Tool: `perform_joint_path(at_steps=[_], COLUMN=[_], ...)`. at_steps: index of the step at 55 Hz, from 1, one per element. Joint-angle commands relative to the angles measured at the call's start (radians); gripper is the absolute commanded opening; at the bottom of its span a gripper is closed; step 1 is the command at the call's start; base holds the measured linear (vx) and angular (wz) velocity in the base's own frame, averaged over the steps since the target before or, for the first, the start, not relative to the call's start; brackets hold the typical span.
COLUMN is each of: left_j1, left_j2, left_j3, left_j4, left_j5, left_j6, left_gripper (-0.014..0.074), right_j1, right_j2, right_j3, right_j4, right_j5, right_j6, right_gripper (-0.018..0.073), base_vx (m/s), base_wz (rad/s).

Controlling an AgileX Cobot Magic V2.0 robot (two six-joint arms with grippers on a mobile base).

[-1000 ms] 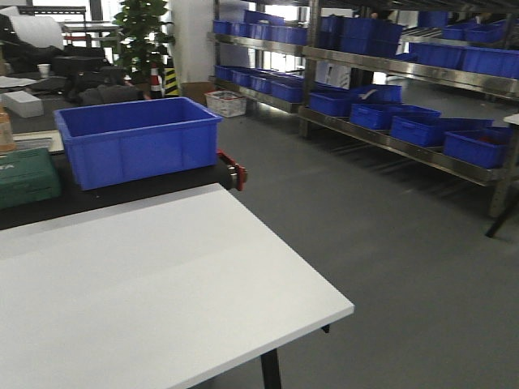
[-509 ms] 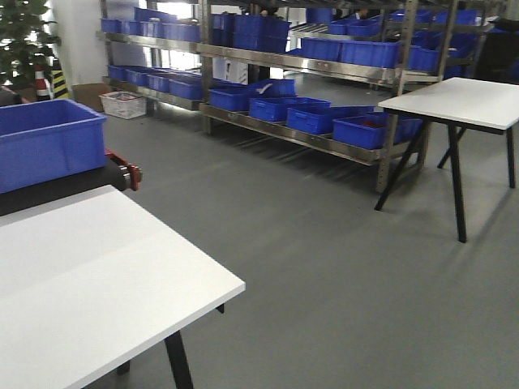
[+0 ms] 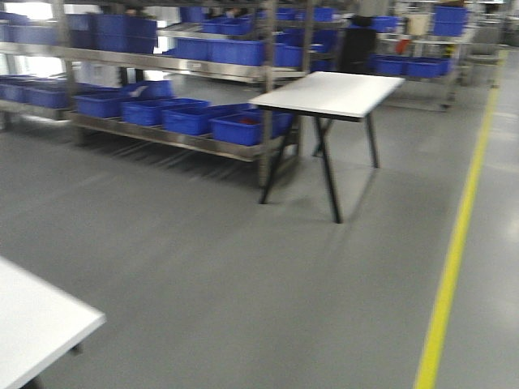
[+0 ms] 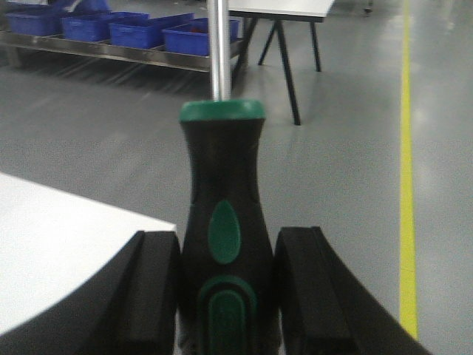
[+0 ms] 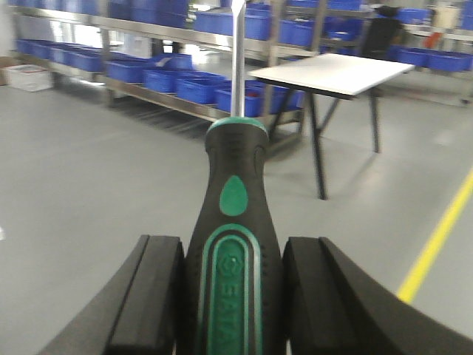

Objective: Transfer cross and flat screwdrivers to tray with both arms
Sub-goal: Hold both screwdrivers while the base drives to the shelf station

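The first screwdriver (image 4: 222,192) stands handle-down between the two black pads of the left end effector (image 4: 229,255), which close against its sides. Its handle is black and waisted, with a green collar at the top, a green oval inset and a green-ringed panel lower down. A bright metal shaft runs straight up out of frame (tip unseen, so cross or flat cannot be told). The second screwdriver (image 5: 235,192) sits the same way in the right end effector (image 5: 235,255), its green panel bearing raised lettering, its shaft likewise leaving the top edge.
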Motion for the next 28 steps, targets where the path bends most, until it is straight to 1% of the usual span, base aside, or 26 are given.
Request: perform_joint_path(at_steps=[1,15,22,28], left_j1=[-0.003,-0.003,-0.003,-0.003], left_j2=[0.002,0.003,0.003,0.003], left_j3=[-0.028,-0.028,-0.028,-0.028], left_j4=[-0.003,-0.003,-0.003,-0.003], left_j5=[-0.094,-0.094,-0.094,-0.094], left_j6=[-0.003,-0.003,-0.003,-0.003], left_gripper=[0.0003,0.0003,0.0003,0.0003], right_j1=[-0.001,-0.001,-0.001,-0.001], right_j2=[0.010,0.010,0.010,0.010], right_j3=[-0.028,-0.028,-0.028,-0.028], right_j4=[0.007,0.007,0.007,0.007], right_j5=[-0.094,-0.094,-0.094,-0.094], right_j6=[0.002,0.002,0.002,0.002], right_gripper=[-0.0008,-0.0008,-0.0008,-0.0008], base_vx=[0.22,0.24,0.27,0.29], base_wz=[-0.79,-0.72,-0.52,-0.37])
